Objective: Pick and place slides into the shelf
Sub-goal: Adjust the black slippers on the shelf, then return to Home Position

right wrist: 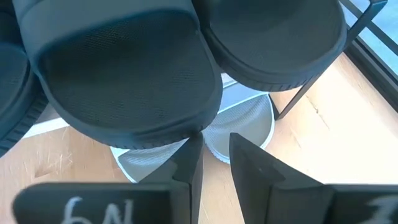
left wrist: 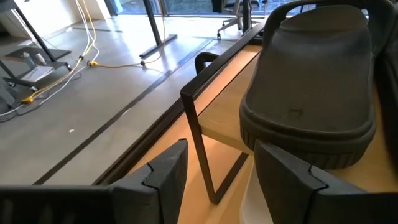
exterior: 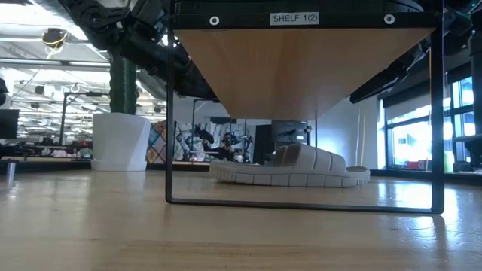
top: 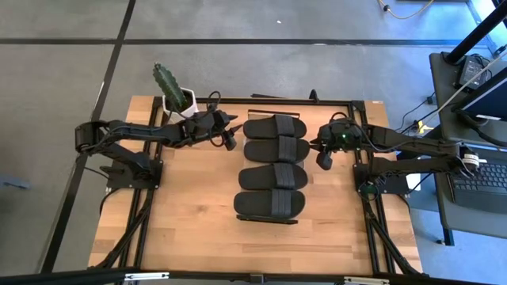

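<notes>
Several black slides (top: 274, 149) lie side by side on top of the shelf (exterior: 301, 68), which stands in the middle of the table. Under it, pale slides (right wrist: 244, 119) rest sole down on the tabletop; the low view shows one (exterior: 290, 167). My left gripper (top: 230, 141) hovers open just off the shelf's far left corner; in its wrist view its fingers (left wrist: 163, 175) frame a shelf leg (left wrist: 202, 149) below the end of a black slide (left wrist: 311, 93). My right gripper (top: 323, 161) hangs at the shelf's right side, slanting down toward the slide ends (right wrist: 124, 74), its fingers a little apart with nothing between them.
A white pot with a green cactus (top: 176, 95) stands at the table's far left corner, close behind my left arm. Bare tabletop (top: 198, 222) lies near the front edge. A desk with a laptop (top: 479, 182) stands beyond the table's right side.
</notes>
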### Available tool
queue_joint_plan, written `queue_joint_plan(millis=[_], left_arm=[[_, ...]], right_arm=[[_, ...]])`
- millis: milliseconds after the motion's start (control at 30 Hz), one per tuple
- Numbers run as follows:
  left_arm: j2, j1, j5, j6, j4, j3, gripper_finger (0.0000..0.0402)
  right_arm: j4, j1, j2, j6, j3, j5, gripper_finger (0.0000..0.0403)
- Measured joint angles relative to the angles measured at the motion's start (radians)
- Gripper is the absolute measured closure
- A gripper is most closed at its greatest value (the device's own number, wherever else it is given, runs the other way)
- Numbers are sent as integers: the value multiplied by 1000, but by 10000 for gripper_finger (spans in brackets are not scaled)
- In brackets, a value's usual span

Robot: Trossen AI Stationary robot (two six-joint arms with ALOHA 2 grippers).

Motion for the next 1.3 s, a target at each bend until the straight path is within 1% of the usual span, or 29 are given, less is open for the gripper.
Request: queue_joint_plan(millis=[133, 233, 467, 600, 667, 800, 867, 1067, 1300], left_arm=[[-10, 0, -6, 19, -3, 0, 225], [-12, 0, -6, 19, -20, 0, 225], [-103, 8, -7, 18, -142, 0, 225], [-167, -4, 38, 19, -170, -10, 225], [-201, -13, 40, 19, -172, -33, 225], [-286, -14, 24, 4, -166, -101, 225], [-338, -14, 10, -5, -130, -143, 225], [-495, -34, 12, -9, 0, -288, 225], [-638, -66, 13, -26, 24, -403, 225]], right_arm=[[-17, 0, -22, 18, 0, 1, 323], [-62, 0, -47, 32, 0, 2, 323], [-81, 0, -136, 20, 0, 9, 323], [-62, -1, -202, -4, -17, 91, 323], [-29, -1, -247, -15, -52, 135, 323], [110, -2, -372, -68, -149, 140, 323], [180, -9, -434, -102, -189, 140, 323], [199, -75, -567, -133, -260, 140, 323], [233, -150, -674, -132, -345, 133, 323]])
